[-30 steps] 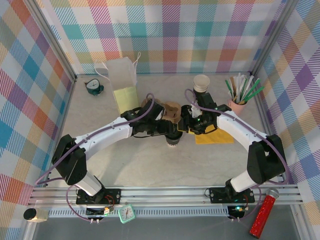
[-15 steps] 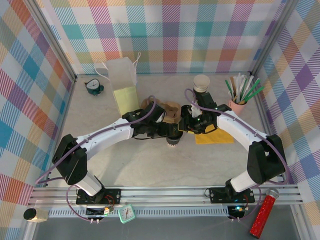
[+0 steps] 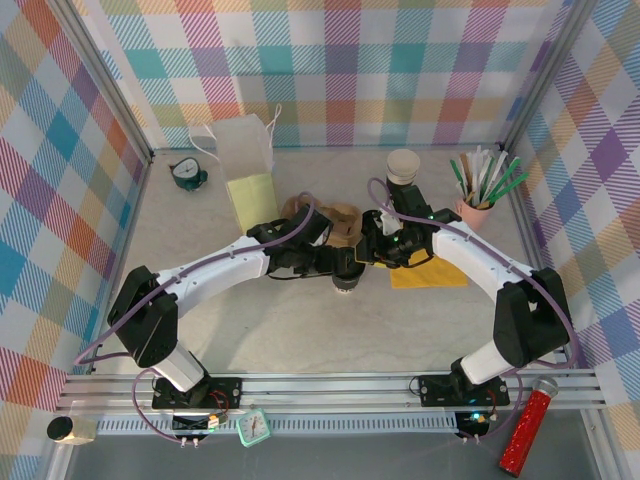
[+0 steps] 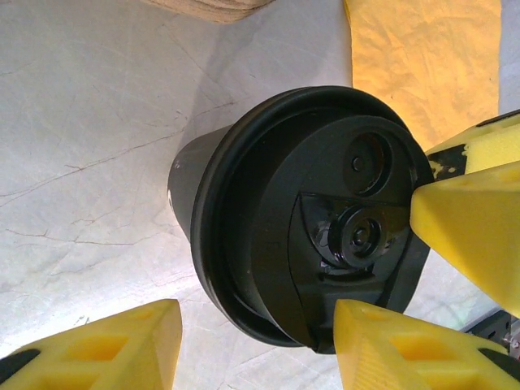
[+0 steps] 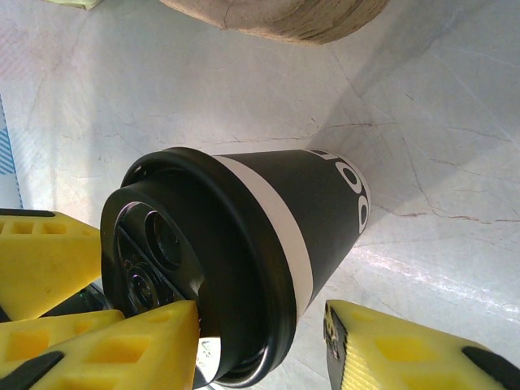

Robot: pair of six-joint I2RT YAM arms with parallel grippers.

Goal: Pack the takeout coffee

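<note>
Bright, even light from above; the overhead view is sharp, shadows on the table (image 3: 300, 330) soft. Close up, the takeout coffee (image 4: 309, 219) glints, and the near yellow fingers (image 4: 97, 349) seem slightly blurred.
</note>
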